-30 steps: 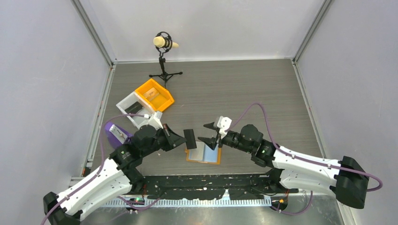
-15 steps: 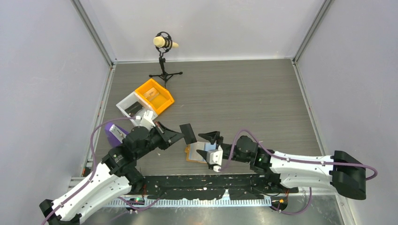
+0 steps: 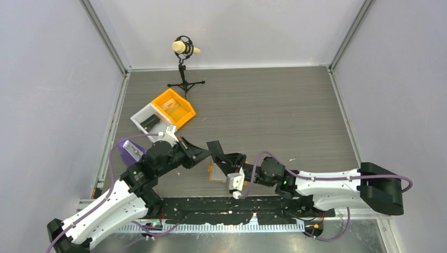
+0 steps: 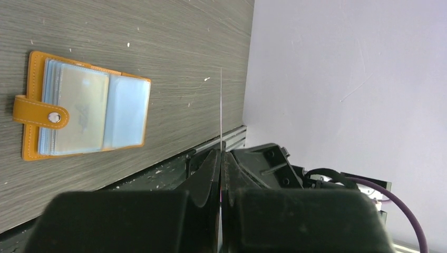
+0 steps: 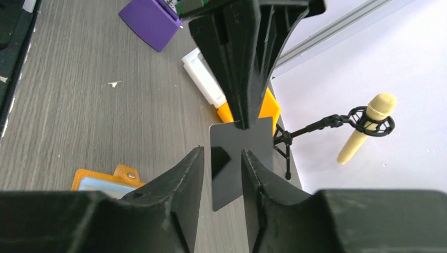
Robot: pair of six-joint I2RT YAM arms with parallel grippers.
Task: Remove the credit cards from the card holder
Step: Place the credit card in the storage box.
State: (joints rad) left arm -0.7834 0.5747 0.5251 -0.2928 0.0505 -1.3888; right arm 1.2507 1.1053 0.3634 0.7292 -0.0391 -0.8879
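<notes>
My left gripper (image 3: pixel 206 152) is shut on a dark credit card (image 3: pixel 215 148) and holds it upright above the table. In the left wrist view the card (image 4: pixel 221 105) is a thin edge-on line leaving the closed jaws (image 4: pixel 222 158). My right gripper (image 3: pixel 232 162) is open, its fingertips (image 5: pixel 193 168) on either side of the card's free end (image 5: pixel 237 158), not closed on it. The orange-tan card holder (image 4: pixel 84 113) lies open flat, blue-grey pockets up. It is mostly hidden under my right gripper in the top view (image 3: pixel 212 172) and partly visible in the right wrist view (image 5: pixel 105 182).
An orange bin (image 3: pixel 174 108) and a white bin (image 3: pixel 149 120) stand at the left rear. A purple object (image 3: pixel 129 150) lies by the left arm. A microphone on a tripod (image 3: pixel 184 50) stands at the back. The table's near edge rail (image 4: pixel 174 161) is close to the holder.
My right arm has swung left and low over the card holder, turning its open gripper toward the card. My left gripper has risen slightly, the card still in it.
</notes>
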